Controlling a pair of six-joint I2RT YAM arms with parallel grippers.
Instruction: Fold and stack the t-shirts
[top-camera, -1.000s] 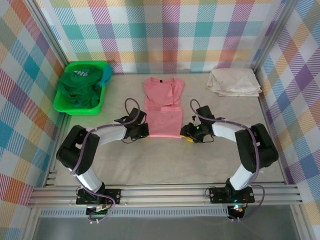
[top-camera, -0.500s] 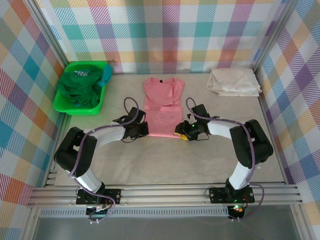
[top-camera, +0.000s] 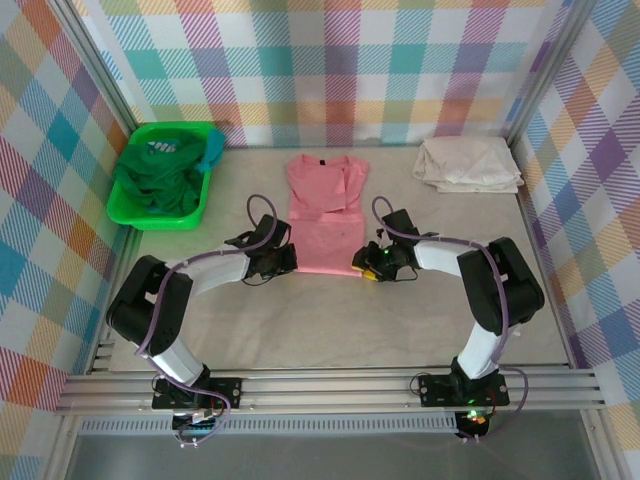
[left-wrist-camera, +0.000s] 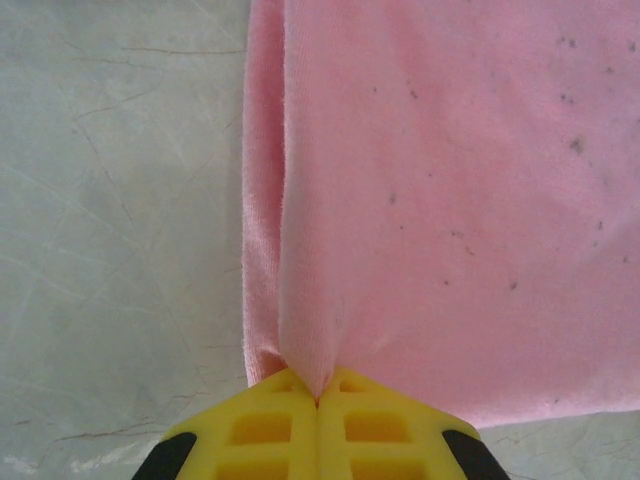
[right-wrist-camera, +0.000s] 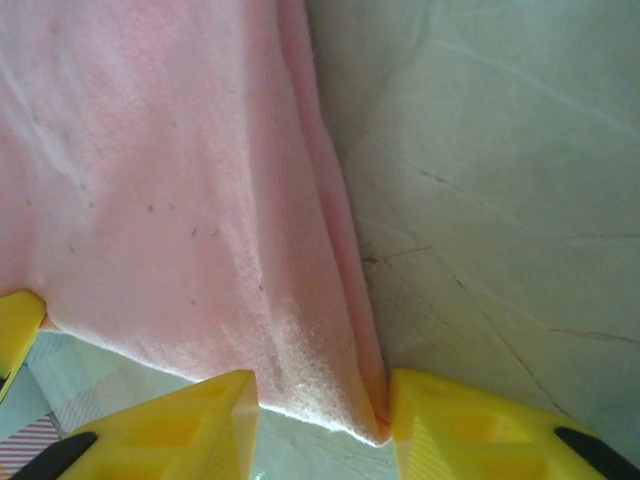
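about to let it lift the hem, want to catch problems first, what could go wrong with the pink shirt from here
1. The left claw is shut on only a thin pinch at one near corner of the salmon-pink t-shirt; that pinch might slip out on lifting.
2. The right claw is open around the other near corner; lifting before it shuts would likely drag the shirt askew.

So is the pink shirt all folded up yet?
Partly folded. The salmon-pink cloth t-shirt lies flat as a long strip, sides tucked in; doubled layers show along both side edges. Not yet folded end to end.
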